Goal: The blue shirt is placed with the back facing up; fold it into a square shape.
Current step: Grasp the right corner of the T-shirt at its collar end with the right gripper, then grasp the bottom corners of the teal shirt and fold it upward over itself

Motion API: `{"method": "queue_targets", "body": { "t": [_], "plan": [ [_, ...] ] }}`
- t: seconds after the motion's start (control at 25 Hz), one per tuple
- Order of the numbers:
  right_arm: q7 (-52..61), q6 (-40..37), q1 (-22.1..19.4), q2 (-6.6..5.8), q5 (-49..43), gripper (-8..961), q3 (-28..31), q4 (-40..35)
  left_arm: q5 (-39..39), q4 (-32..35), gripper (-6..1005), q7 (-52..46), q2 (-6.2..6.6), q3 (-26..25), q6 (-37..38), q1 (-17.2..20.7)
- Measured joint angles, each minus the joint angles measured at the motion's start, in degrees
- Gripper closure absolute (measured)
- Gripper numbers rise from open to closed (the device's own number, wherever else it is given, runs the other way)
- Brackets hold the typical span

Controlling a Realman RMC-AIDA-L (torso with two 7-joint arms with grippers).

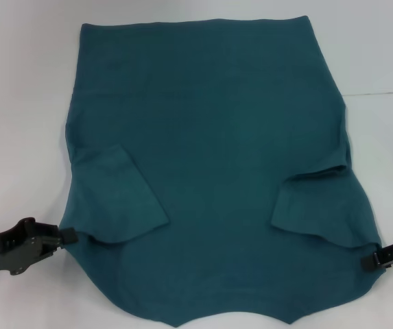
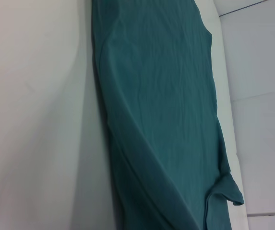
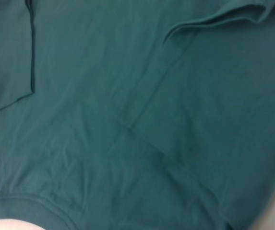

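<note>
Teal neckline of the blue shirt (image 1: 210, 171) sits closest, spread flat on the white bench (image 1: 18, 103), both sleeves folded inward

Left gripper (image 1: 64, 236) meets the shirt's edge at one side, right gripper (image 1: 371, 260) at the opposite edge, shirt stretched between the two sets of fingers; the left pair is pinching cloth; whether the right pair is pinching too or spread apart, cannot tell, and neither wrist view shows anything but fabric and bench

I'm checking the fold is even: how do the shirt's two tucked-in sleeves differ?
On the blue shirt, the left sleeve looks longer and slants toward the middle; the right sleeve looks shorter and squarer. The left gripper sits just below its sleeve, the right gripper just below its own. Both sleeves lie folded onto the plain back.
</note>
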Motion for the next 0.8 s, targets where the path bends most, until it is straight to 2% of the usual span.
{"method": "queue_targets", "body": {
  "t": [0.32, 0.52, 0.8],
  "plan": [
    [0.37, -0.03, 0.00, -0.03, -1.08, 585, -0.53, 0.01, 0.00, 0.00, 982, 0.00, 0.00, 0.00, 0.09, 0.00],
    [0.39, -0.83, 0.04, -0.25, -1.34, 818, -0.13, -0.11, 0.04, 0.22, 982, 0.10, 0.03, 0.18, 1.13, 0.01],
    [0.46, -6.11, -1.02, -0.83, -1.11, 907, 1.97, -3.71, 1.20, 2.25, 982, 0.18, 0.38, 1.24, 5.41, 0.25]
  ]
}}
